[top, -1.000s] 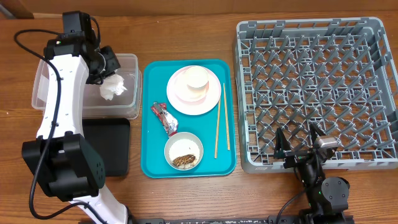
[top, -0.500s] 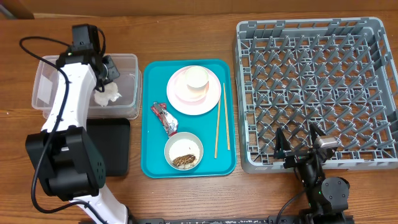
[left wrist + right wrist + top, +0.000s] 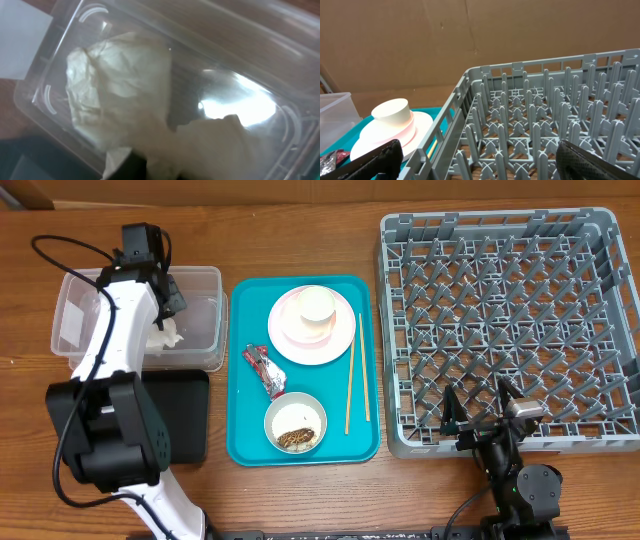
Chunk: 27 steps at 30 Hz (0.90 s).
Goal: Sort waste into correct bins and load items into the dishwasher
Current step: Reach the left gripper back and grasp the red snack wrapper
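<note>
One crumpled white napkin (image 3: 166, 335) now lies on the floor of the clear plastic tub (image 3: 205, 275), toward its near wall. A second ago it hung from the left gripper (image 3: 167, 290) over the tub's right half. That gripper has since swung left and a little nearer and sits above the napkin. Whether its fingers have let go cannot be told: the left wrist view shows only a dark sliver at the paper's edge. The right gripper (image 3: 482, 402) is unchanged, jaws spread wide and empty at the near rim of the grey dish rack (image 3: 510, 320). On the teal tray (image 3: 240, 380), the red wrapper (image 3: 265, 370), pink plate (image 3: 290, 340), bowl of food scraps (image 3: 295, 423) and chopsticks (image 3: 355, 375) have not moved.
</note>
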Each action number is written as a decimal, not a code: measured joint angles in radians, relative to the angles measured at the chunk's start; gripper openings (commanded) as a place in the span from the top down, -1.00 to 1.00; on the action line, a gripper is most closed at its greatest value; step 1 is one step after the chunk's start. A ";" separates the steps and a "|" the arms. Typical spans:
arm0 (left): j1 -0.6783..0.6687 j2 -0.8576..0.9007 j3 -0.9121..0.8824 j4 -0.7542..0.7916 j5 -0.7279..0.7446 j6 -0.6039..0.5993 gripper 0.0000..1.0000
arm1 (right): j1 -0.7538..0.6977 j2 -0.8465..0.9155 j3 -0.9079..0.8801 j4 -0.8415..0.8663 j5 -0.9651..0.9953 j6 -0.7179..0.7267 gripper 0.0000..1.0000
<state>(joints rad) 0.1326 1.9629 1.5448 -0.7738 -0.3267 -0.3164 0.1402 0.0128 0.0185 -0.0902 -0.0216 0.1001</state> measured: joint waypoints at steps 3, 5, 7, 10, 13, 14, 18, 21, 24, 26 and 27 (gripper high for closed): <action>0.000 0.016 0.000 0.006 -0.003 0.015 -0.54 | 0.000 0.000 0.000 0.000 0.000 0.000 -1.00; 0.000 0.017 0.000 0.003 -0.006 0.033 -0.71 | 0.000 0.000 0.000 0.000 0.000 0.000 -1.00; 0.000 0.017 0.018 -0.028 -0.006 0.043 -0.72 | 0.000 0.000 0.000 0.000 0.000 0.000 -1.00; 0.000 0.018 0.088 -0.125 -0.001 0.050 -0.57 | 0.000 0.000 0.000 0.000 0.000 0.000 -1.00; -0.006 0.018 0.184 -0.239 0.021 0.053 -0.39 | 0.000 0.000 0.000 0.000 0.000 0.000 -1.00; -0.009 0.017 0.212 -0.281 0.037 0.050 -0.29 | 0.000 0.000 0.000 0.000 0.000 0.000 -1.00; -0.042 0.002 0.257 -0.404 0.145 0.021 0.39 | 0.000 0.000 0.000 0.001 0.000 0.000 -1.00; -0.088 -0.002 0.260 -0.484 0.239 -0.006 0.45 | 0.000 0.000 0.000 0.000 0.000 0.000 -1.00; -0.145 -0.002 0.260 -0.525 0.287 -0.029 0.48 | 0.000 0.000 0.000 0.000 0.000 0.000 -1.00; -0.178 -0.002 0.260 -0.545 0.304 -0.045 0.52 | 0.000 0.000 0.000 0.000 0.000 0.000 -1.00; -0.196 -0.002 0.260 -0.557 0.311 -0.051 0.51 | 0.000 0.000 0.000 0.000 0.000 0.000 -1.00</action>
<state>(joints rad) -0.0639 1.9614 1.8046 -1.3304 -0.0162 -0.3679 0.1402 0.0128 0.0185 -0.0902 -0.0216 0.1001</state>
